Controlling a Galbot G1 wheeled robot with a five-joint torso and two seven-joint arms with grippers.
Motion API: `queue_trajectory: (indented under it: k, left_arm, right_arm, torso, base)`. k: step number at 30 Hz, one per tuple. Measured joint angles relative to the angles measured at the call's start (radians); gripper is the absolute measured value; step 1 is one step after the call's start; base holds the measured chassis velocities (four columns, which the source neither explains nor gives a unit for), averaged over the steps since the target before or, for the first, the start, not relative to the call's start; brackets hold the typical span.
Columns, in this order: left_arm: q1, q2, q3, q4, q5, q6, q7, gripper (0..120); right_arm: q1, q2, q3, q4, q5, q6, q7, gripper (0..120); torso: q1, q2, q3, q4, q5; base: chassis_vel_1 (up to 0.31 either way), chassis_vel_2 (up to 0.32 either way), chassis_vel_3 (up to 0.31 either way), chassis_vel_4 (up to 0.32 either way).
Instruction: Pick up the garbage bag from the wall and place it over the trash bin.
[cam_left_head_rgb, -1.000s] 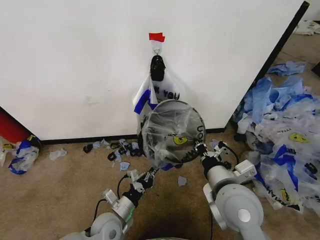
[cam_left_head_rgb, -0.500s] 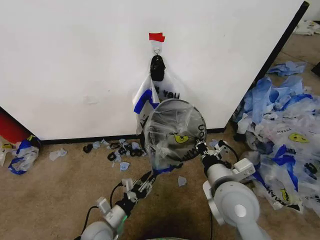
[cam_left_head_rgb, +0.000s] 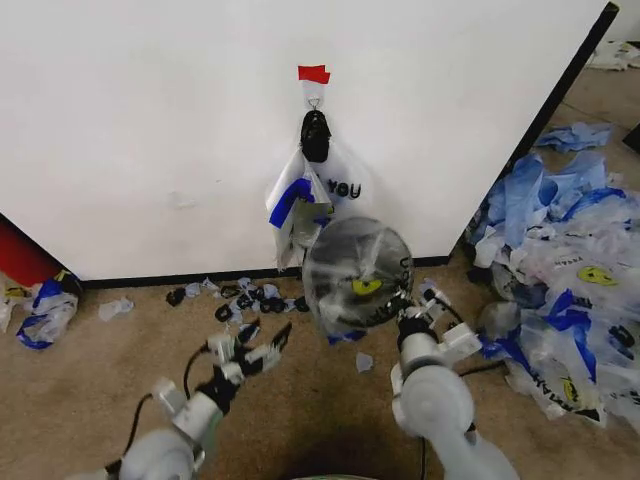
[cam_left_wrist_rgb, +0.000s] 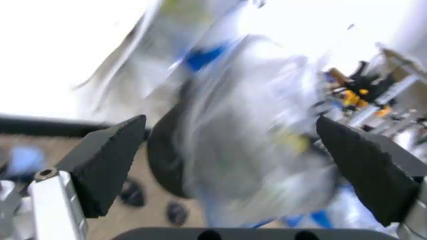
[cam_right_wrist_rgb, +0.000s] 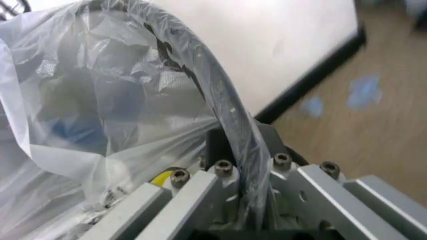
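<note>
Translucent plastic already wraps the trash bin (cam_left_head_rgb: 357, 275): the garbage bag (cam_left_head_rgb: 362, 262) is over its rim, held up by the right gripper (cam_left_head_rgb: 412, 308), jaws clamped on rim and film. Left gripper (cam_left_head_rgb: 250, 352) hangs apart, jaws wide. Mostly done, I'd judge; another bag (cam_left_head_rgb: 312, 195) hangs on the wall (cam_left_head_rgb: 150, 130).

The left gripper (cam_left_head_rgb: 262, 347) has let go of the garbage bag (cam_left_head_rgb: 358, 275) and drawn back to the robot's left and up, its fingers now spread apart over the carpet, clear of the bag it touched a second ago. The bin, wrapped in the garbage bag (cam_left_head_rgb: 352, 292), has shifted slightly right and down, held at its rim by the right gripper (cam_left_head_rgb: 413, 308) alone. The right arm has swung a little inward, its wrist nearer the middle.
</note>
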Motion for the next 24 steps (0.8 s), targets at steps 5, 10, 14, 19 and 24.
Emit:
queue_trajectory:
  k: [5,10,14,19,24]
  left_arm:
    - [-0.027,0.041,-0.003,-0.141,-0.036,0.048,-0.054,100]
    - [-0.052,0.057,0.026,-0.223,-0.069,0.101,-0.057,90]
    - [-0.094,0.054,0.053,-0.224,-0.104,0.138,-0.057,74]
    - [-0.115,0.020,0.075,-0.186,-0.116,0.157,-0.067,57]
    - [-0.136,-0.039,0.113,-0.113,-0.111,0.173,-0.098,35]
  right_arm:
    - [-0.012,-0.050,-0.030,-0.029,-0.144,0.023,-0.006,0]
    - [-0.027,-0.083,-0.065,-0.042,-0.269,0.034,0.013,0]
    - [-0.046,-0.099,-0.090,-0.045,-0.444,0.045,0.029,0]
    - [-0.045,-0.113,-0.130,-0.037,-0.538,0.055,0.008,0]
    - [-0.024,-0.099,-0.175,-0.066,-0.660,0.091,-0.020,0]
  torso:
    - [0.000,0.000,0.000,0.0000,0.0002]
    - [0.000,0.000,0.000,0.0003,0.0003]
    - [0.000,0.000,0.000,0.0001,0.0001]
    - [0.000,0.000,0.000,0.0002,0.0000]
    - [0.000,0.000,0.000,0.0001,-0.0001]
  base:
    - [0.000,0.000,0.000,0.000]
    - [0.000,0.000,0.000,0.000]
    - [0.000,0.000,0.000,0.000]
    - [0.000,0.000,0.000,0.000]
    - [0.000,0.000,0.000,0.000]
